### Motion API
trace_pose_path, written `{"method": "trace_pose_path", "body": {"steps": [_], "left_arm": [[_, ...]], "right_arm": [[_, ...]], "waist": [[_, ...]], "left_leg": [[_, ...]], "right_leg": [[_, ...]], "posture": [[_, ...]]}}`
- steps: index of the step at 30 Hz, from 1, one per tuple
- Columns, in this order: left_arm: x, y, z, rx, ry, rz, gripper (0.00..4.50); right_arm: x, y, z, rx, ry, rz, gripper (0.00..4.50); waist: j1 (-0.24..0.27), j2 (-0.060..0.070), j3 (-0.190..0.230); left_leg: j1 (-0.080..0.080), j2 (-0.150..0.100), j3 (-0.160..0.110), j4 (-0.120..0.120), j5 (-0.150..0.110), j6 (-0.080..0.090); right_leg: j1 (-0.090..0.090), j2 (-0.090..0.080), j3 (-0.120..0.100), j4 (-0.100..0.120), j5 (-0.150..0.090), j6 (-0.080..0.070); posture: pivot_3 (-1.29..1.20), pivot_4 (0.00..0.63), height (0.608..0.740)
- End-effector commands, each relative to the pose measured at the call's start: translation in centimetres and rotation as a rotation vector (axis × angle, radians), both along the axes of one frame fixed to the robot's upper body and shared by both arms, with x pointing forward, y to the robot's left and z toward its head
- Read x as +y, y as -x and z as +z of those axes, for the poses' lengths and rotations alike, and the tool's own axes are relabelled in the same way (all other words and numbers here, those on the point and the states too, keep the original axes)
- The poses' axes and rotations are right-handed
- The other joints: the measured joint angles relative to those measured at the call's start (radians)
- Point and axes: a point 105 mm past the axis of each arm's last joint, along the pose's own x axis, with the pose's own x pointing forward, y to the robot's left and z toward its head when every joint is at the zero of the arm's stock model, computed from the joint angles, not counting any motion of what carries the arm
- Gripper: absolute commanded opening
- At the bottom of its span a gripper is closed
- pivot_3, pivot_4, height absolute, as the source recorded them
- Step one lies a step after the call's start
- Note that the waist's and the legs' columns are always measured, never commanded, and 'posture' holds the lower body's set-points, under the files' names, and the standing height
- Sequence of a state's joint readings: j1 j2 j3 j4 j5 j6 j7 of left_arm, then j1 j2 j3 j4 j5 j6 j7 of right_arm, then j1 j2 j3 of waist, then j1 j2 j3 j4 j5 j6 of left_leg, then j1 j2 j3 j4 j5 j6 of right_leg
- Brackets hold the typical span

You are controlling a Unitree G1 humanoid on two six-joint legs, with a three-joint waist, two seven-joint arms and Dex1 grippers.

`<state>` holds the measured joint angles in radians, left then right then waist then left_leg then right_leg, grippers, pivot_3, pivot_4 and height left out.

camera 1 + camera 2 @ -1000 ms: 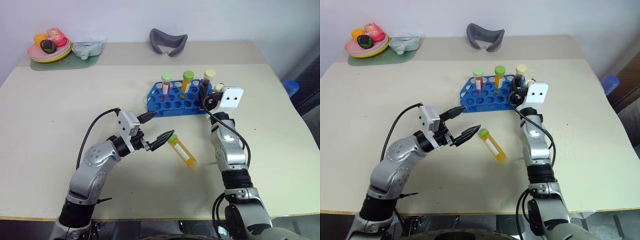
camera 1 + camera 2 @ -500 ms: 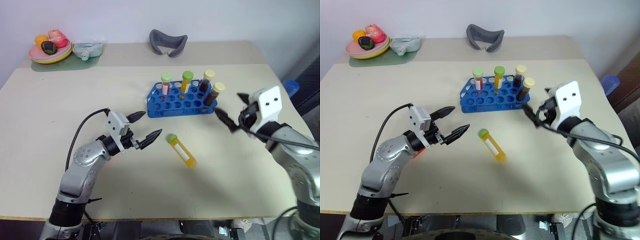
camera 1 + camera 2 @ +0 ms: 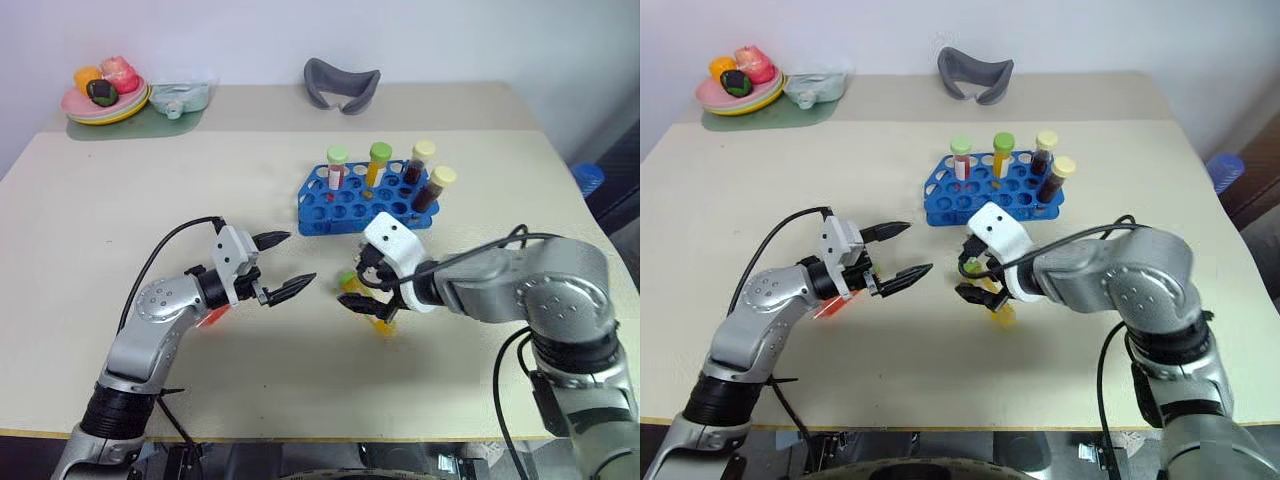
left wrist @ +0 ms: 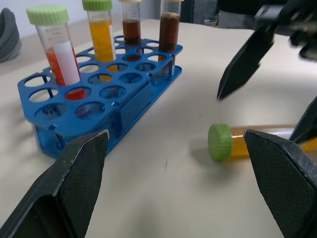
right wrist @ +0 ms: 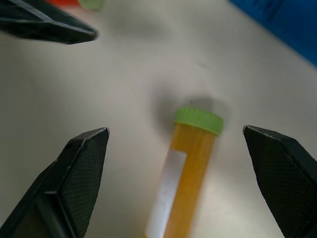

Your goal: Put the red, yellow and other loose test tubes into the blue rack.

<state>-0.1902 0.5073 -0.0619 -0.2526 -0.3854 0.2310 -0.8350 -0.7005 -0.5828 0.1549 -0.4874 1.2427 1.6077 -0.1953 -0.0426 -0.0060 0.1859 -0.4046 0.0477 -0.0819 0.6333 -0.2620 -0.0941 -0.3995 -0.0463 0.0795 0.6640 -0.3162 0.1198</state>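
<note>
**Yellow tube flat on the table, right pincer poised over it**

You have the yellow test tube (image 5: pixel 185 173) lying on its side just in front of the blue rack (image 3: pixel 345 205) — light, rigid, smooth plastic, likely to roll. Take it across the body below the green cap. Your right gripper (image 5: pixel 178 144) straddles it with fingers spread wide, holding nothing. The left gripper (image 3: pixel 282 265) — also wide open, empty — hangs nearby.

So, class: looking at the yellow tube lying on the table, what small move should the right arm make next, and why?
Probably lower the right end effector and close on the yellow tube. Its fingers stand open on either side of the tube, which lies flat on the table, not yet in the blue rack.
</note>
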Motion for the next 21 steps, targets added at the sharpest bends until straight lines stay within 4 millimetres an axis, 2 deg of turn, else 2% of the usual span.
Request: {"method": "trace_pose_path", "body": {"steps": [1, 5, 12, 21], "left_arm": [[0.3, 0.8, 0.5, -0.025, -0.006, -0.015, 4.5], [0.5, 1.9, -0.1, 0.007, -0.029, -0.064, 4.5], [0.5, 3.8, -1.0, 0.073, -0.041, -0.147, 4.5], [0.6, 4.9, -2.7, 0.08, -0.082, -0.182, 4.5]], "right_arm": [[-0.6, -1.1, -0.5, 0.028, 0.07, -0.086, 4.41], [-1.5, -1.9, -1.4, 0.045, 0.157, -0.175, 4.41], [-1.6, -1.0, -1.7, 0.123, 0.187, -0.267, 4.41], [-2.6, -1.5, -2.3, 0.114, 0.221, -0.364, 4.41]], "waist": [[-0.002, 0.0, 0.0], [-0.005, 0.0, 0.0], [-0.005, 0.0, 0.0], [-0.005, 0.0, 0.0]], "left_leg": [[0.0, 0.0, 0.0, 0.0, 0.0, 0.0], [0.0, 0.0, 0.0, 0.0, 0.0, 0.0], [-0.003, 0.0, 0.0, 0.0, 0.0, 0.0], [-0.003, 0.001, 0.0, 0.0, 0.0, 0.0]], "right_leg": [[0.0, 0.0, 0.0, 0.0, 0.0, 0.0], [-0.002, 0.001, 0.0, 0.001, 0.0, 0.0], [-0.004, 0.001, 0.0, 0.001, 0.0, 0.0], [-0.005, 0.001, 0.0, 0.002, 0.0, 0.0]], "posture": [[0.0, 0.15, 0.74], [0.0, 0.15, 0.74], [0.0, 0.15, 0.74], [0.0, 0.15, 0.74]]}}
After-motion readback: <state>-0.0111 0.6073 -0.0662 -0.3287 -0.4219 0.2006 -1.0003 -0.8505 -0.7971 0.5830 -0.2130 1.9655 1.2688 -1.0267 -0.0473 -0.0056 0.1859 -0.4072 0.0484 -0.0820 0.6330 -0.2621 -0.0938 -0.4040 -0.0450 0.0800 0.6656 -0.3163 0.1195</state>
